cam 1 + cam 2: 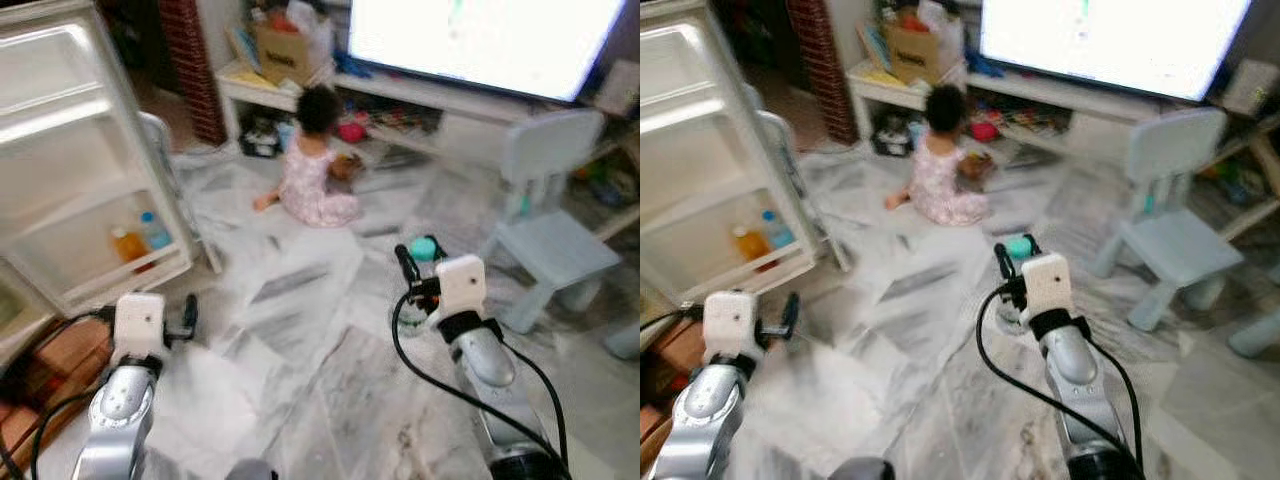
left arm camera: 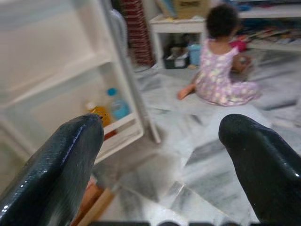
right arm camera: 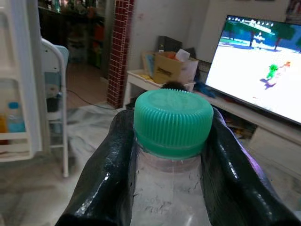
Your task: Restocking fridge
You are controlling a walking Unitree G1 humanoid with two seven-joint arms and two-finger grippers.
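Note:
The open fridge door (image 1: 80,150) stands at the left. Its lowest rack holds an orange bottle (image 1: 127,244) and a blue-capped bottle (image 1: 154,231). My right gripper (image 1: 415,262) is raised over the marble floor in the middle, shut on a clear bottle with a green cap (image 3: 172,121). Both fingers (image 3: 108,179) press the bottle's neck just under the cap. My left gripper (image 2: 162,132) is open with nothing in it, low at the left, and points toward the door rack and its two bottles.
A small person (image 1: 315,165) sits on the floor ahead, between me and a low white shelf with a cardboard box (image 1: 285,50). A bright TV (image 1: 480,40) is beyond. A pale blue chair (image 1: 555,230) stands at the right. Wooden boards (image 1: 40,380) lie at the lower left.

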